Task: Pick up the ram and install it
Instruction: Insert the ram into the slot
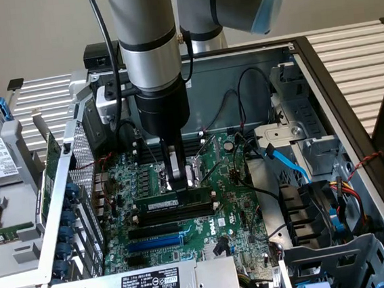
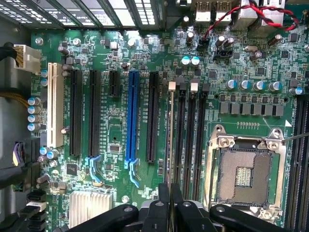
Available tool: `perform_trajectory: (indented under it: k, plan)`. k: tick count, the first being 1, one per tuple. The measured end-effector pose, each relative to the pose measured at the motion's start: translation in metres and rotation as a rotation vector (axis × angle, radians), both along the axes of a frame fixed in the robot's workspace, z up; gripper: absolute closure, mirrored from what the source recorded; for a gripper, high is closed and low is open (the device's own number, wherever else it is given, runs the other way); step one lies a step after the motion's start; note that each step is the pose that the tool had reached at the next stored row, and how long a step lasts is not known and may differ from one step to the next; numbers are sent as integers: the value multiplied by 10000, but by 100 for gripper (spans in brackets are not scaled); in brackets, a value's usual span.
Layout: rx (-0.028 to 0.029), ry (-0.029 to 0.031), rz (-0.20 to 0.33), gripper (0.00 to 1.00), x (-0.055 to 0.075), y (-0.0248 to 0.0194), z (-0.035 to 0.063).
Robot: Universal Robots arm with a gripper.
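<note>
Gripper (image 1: 181,183) pinches the ram (image 1: 162,204) beside the processor socket (image 2: 241,176).
Exterior view: the ram stands on its long edge, white label visible, fingers pressed on its upper edge. Wrist view: the ram appears edge-on as a thin line over the memory slot (image 2: 172,145) farthest from the socket. Whether it is seated cannot be told.

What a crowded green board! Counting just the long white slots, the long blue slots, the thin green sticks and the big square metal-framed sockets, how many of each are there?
white slot: 1
blue slot: 1
ram, the thin green stick: 1
processor socket, square with a metal frame: 1
Total: 4
</note>
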State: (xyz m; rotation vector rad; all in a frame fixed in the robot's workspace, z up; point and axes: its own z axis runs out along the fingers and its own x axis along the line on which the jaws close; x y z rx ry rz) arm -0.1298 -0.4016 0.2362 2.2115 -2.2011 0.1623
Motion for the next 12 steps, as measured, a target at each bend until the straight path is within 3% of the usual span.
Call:
perform_trajectory:
  k: [12]
  plan:
    - [2,5,-9,87,1,-10,-3]
